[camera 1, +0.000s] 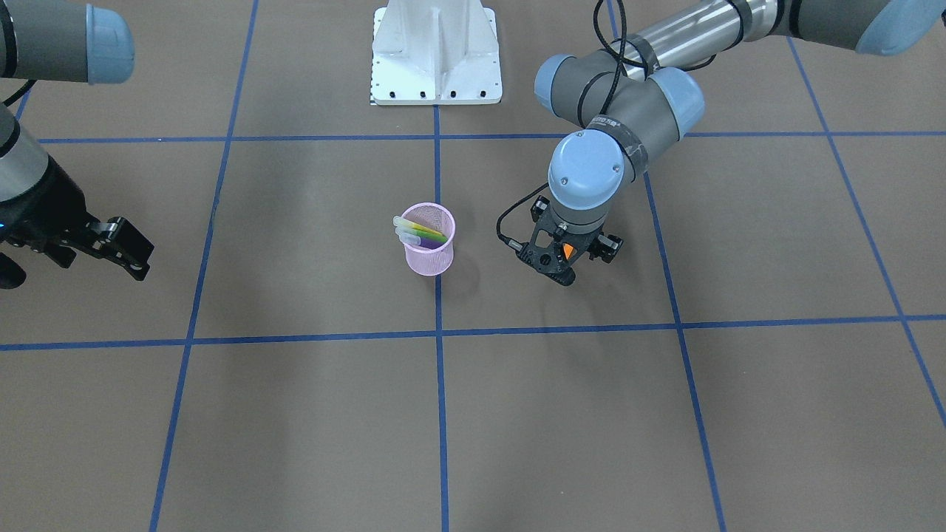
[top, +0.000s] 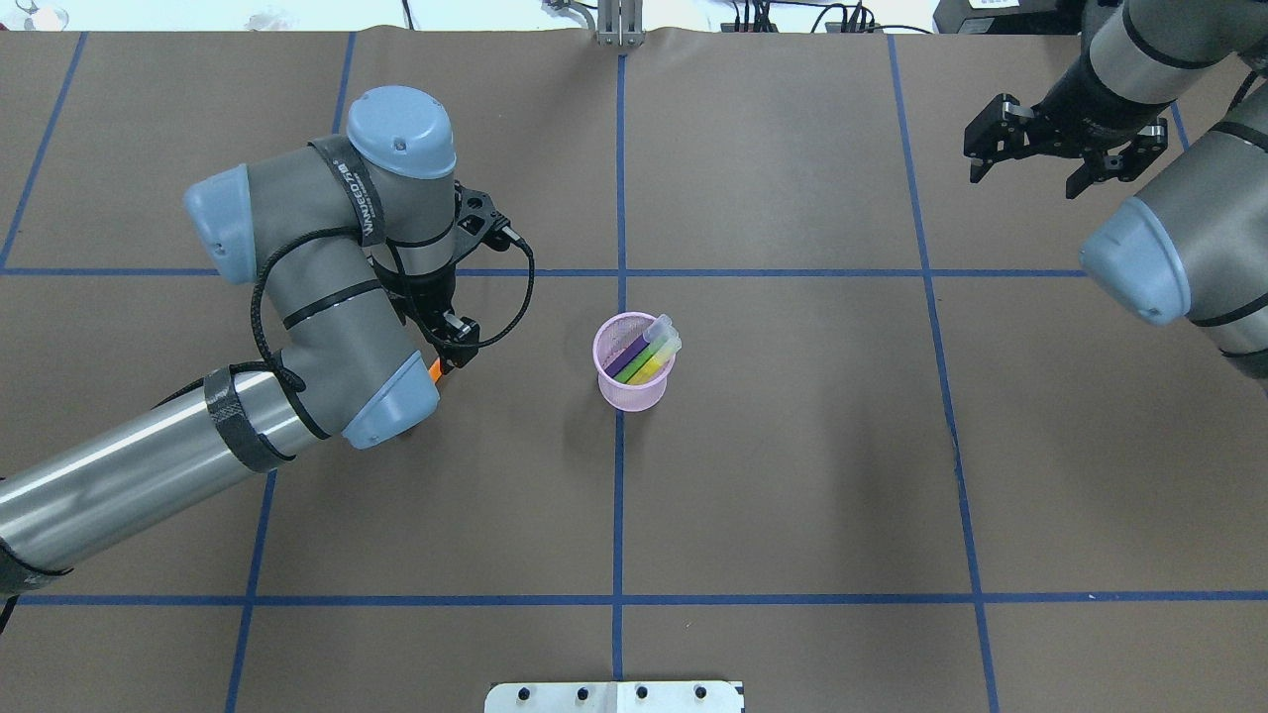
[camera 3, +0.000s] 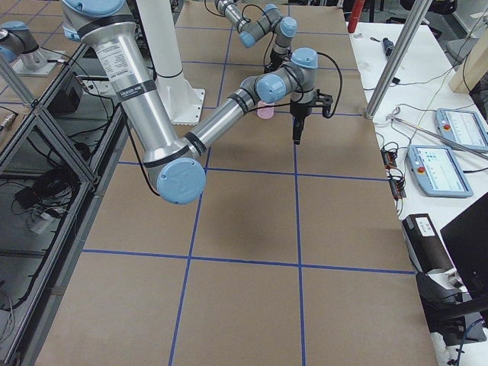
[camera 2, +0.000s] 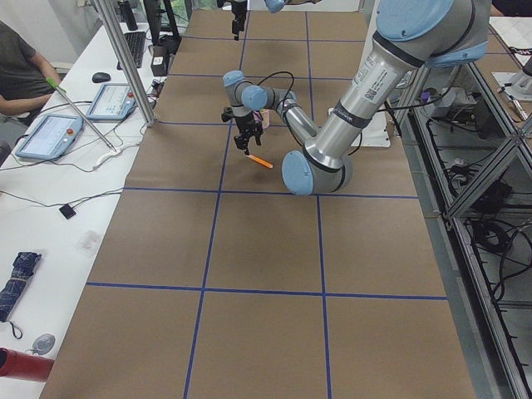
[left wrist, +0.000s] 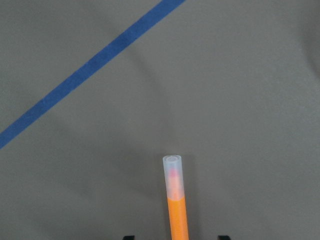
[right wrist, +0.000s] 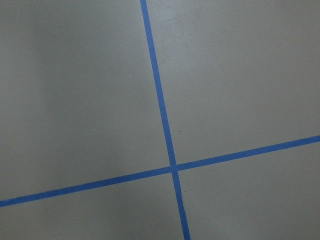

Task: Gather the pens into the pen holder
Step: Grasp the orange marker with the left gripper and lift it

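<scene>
Pens, three pens (top: 642,355) in purple, green and yellow, lean inside the pink mesh cup (top: 632,393) near the middle of the table (top: 792,446). Their pale cap ends stick out over the rim, slanting toward the robot's right and away from it. The left gripper (camera 1: 554,266), just beside the cup, is opening above the orange pen (left wrist: 177,210). The pen's long axis runs straight out from between the fingers, pale cap foremost, flat on the table. The right gripper (top: 1025,180) hangs well apart, jaws spread wide with nothing between them.
</scene>
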